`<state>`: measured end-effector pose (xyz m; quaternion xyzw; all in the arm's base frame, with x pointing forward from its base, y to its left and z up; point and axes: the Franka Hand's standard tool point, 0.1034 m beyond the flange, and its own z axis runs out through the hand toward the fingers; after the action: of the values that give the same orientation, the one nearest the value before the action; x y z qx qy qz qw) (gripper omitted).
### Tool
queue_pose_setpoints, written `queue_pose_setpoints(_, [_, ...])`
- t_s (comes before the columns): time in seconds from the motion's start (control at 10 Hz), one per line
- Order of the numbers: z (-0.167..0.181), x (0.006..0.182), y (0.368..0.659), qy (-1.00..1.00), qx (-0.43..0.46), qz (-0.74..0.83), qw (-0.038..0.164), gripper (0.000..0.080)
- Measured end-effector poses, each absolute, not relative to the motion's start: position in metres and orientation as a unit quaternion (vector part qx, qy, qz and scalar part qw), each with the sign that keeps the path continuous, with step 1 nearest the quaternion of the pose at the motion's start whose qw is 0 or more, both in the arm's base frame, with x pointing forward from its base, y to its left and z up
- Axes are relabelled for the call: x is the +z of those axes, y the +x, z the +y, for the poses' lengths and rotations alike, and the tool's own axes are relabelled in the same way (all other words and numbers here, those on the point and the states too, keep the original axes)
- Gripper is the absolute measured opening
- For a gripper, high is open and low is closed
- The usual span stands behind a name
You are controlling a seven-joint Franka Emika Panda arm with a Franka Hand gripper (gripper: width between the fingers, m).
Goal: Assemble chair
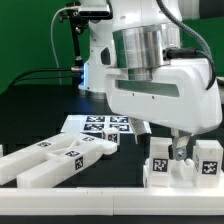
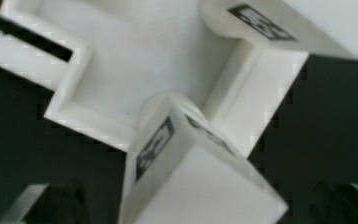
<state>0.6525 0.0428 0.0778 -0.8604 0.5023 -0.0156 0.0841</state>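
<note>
In the exterior view my gripper (image 1: 181, 152) is low at the right, down among white chair parts: a tagged block (image 1: 159, 165) on one side and another tagged block (image 1: 207, 158) on the other. In the wrist view a white chair part with a tagged edge (image 2: 194, 160) stands between my fingers, in front of a stepped white panel (image 2: 140, 90) with a tag (image 2: 261, 22). The dark fingers (image 2: 30, 205) stand wide on either side, with dark gaps to the part. The gripper (image 2: 194, 212) is open and straddles this part.
Long white chair bars with tags (image 1: 55, 160) lie at the exterior view's left. The marker board (image 1: 105, 125) lies flat behind them in the middle. A white rim (image 1: 60, 210) runs along the front. The robot base (image 1: 95, 60) stands at the back.
</note>
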Motion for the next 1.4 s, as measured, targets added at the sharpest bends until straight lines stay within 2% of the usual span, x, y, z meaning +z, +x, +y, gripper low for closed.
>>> queue_pose_setpoints(0.2, [0.0421,0.0777,0.6524,-0.898,-0.022,0.431,0.082,0.0646])
queue_pose_setpoints(0.3, [0.0423,0.0780,0.6524,-0.921,-0.028,0.381,0.075,0.0649])
queue_pose_setpoints(0.4, [0.0440,0.0792,0.6527,-0.957,-0.039,0.281,0.060,0.0649])
queue_pose_setpoints(0.5, [0.0430,0.0780,0.6530,-0.981,-0.053,0.179,0.053,0.0649])
queue_pose_setpoints(0.6, [0.0444,0.0758,0.6517,-0.984,-0.057,0.160,0.052,0.0649])
queue_pose_setpoints(0.7, [0.0443,0.0759,0.6517,-0.980,-0.055,0.184,0.054,0.0609])
queue_pose_setpoints(0.8, [0.0436,0.0757,0.6518,-0.980,-0.055,0.183,0.054,0.0609])
queue_pose_setpoints(1.0, [0.0444,0.0752,0.6515,-0.964,-0.050,0.256,0.059,0.0337])
queue_pose_setpoints(1.1, [0.0432,0.0751,0.6515,-0.953,-0.048,0.294,0.060,0.0337])
queue_pose_setpoints(1.2, [0.0428,0.0751,0.6514,-0.931,-0.043,0.356,0.061,0.0285])
queue_pose_setpoints(1.4, [0.0435,0.0752,0.6500,-0.836,-0.028,0.544,0.067,0.0285])
